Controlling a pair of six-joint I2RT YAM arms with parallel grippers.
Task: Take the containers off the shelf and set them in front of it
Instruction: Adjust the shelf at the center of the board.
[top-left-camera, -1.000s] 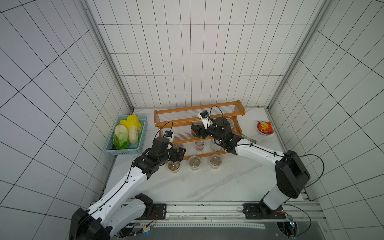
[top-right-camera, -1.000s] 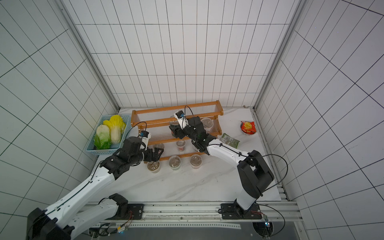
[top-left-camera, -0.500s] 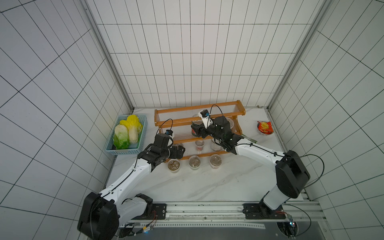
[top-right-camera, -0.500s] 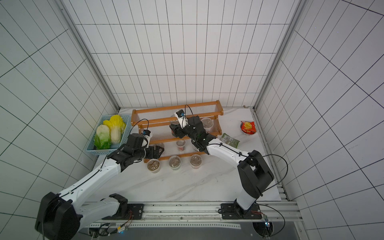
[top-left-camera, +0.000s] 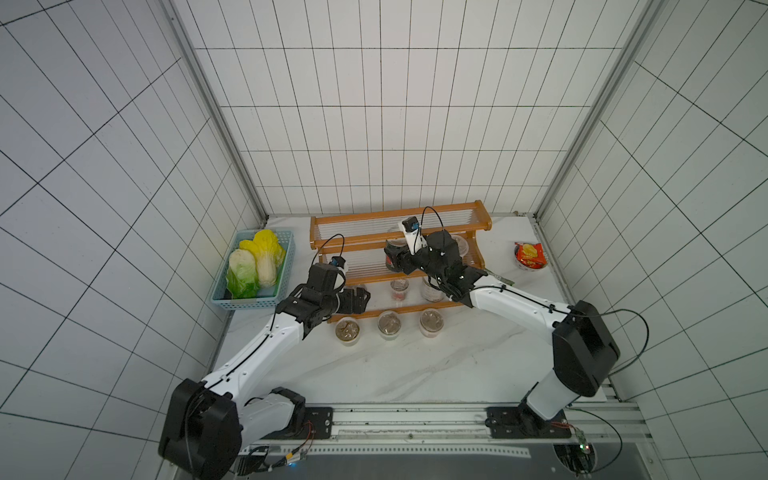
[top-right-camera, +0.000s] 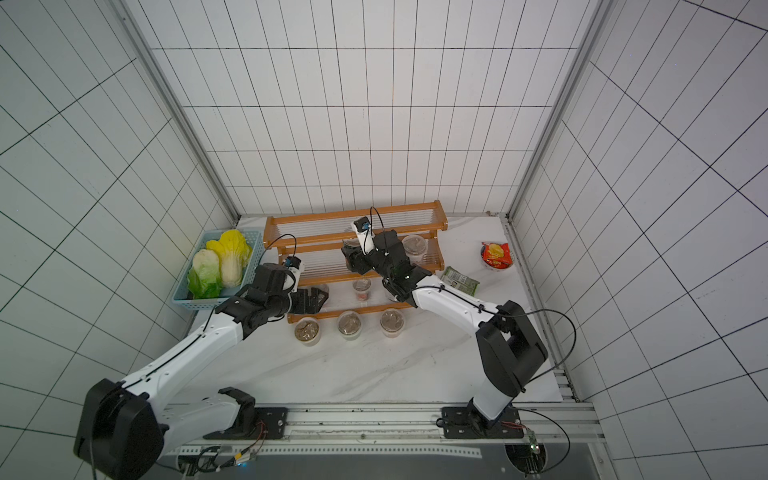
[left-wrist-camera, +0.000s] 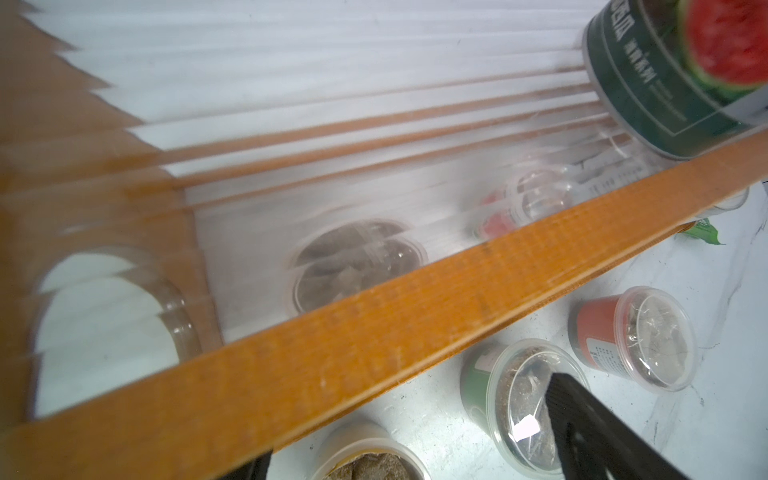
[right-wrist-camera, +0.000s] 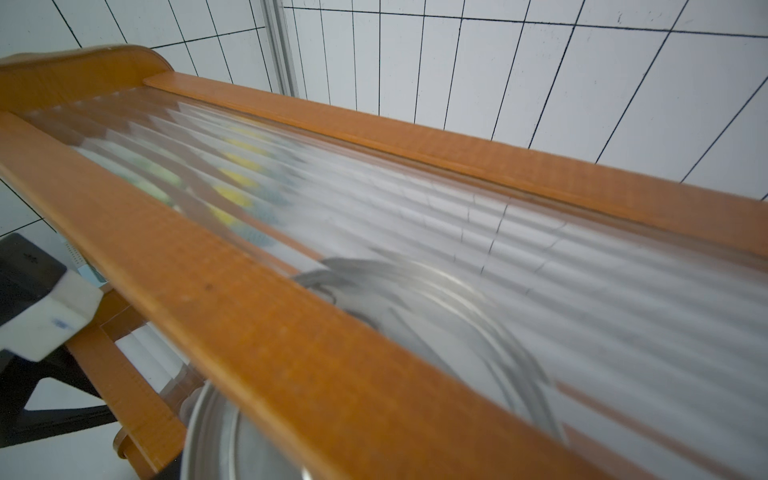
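The orange-brown shelf (top-left-camera: 478, 216) (top-right-camera: 436, 206) stands at the back of the table. My right gripper (top-left-camera: 400, 262) is shut on the dark green tin can (top-left-camera: 390, 259) (left-wrist-camera: 665, 83) at the middle tier. A red-label cup (top-left-camera: 400, 289) and a jar (top-left-camera: 430, 293), half hidden by the right arm, sit on the bottom tier. Another cup (top-left-camera: 460, 245) is on the middle tier. Three cups (top-left-camera: 347, 330) (top-left-camera: 390, 323) (top-left-camera: 431, 322) stand in front. My left gripper (top-left-camera: 357, 300) (left-wrist-camera: 415, 457) hangs open by the bottom rail, above the leftmost front cup (left-wrist-camera: 374, 461).
A light blue basket (top-left-camera: 286, 266) with cabbages (top-left-camera: 253, 266) sits left of the shelf. A red snack packet (top-left-camera: 528, 255) lies at the right edge and a green packet (top-right-camera: 459, 281) lies beside the right arm. Bare marble tabletop (top-left-camera: 395, 365) stretches in front of the cups.
My left gripper has shifted slightly back toward the shelf and a little down, still open. The right gripper and the can have barely moved.
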